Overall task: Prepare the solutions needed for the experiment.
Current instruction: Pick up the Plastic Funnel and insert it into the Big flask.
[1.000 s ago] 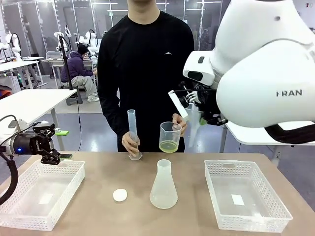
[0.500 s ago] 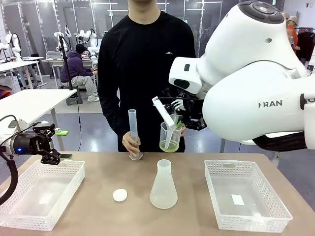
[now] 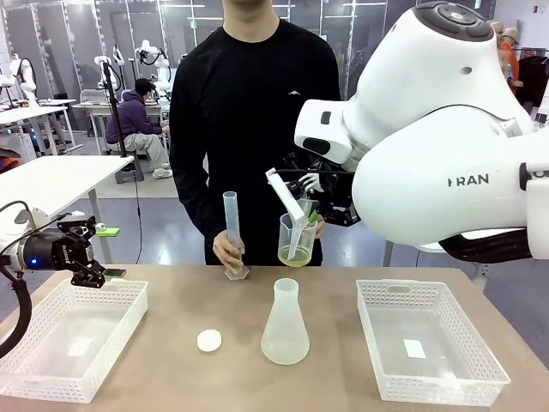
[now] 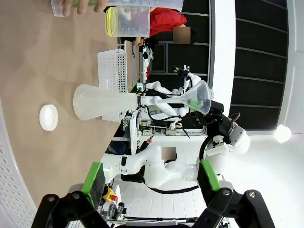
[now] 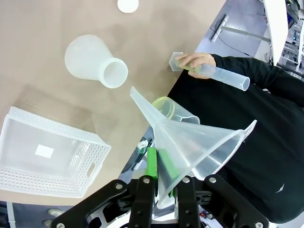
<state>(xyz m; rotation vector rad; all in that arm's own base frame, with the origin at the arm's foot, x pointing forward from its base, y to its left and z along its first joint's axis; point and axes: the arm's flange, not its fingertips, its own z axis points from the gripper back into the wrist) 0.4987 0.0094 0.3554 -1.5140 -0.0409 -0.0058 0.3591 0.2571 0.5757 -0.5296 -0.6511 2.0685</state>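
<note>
Front view: at the left of the bench, the left end effector hovers released, jaws wide, above a white perforated plastic basket. Near the middle, a person's hand holds a translucent beaker with the pale yellow-green solution lying shallow in its bottom. The right end effector is clenched on a translucent plastic funnel, whose spout is in front of that beaker.

A lab: conical flask, measuring cylinder, rows of white worktables behind
</note>
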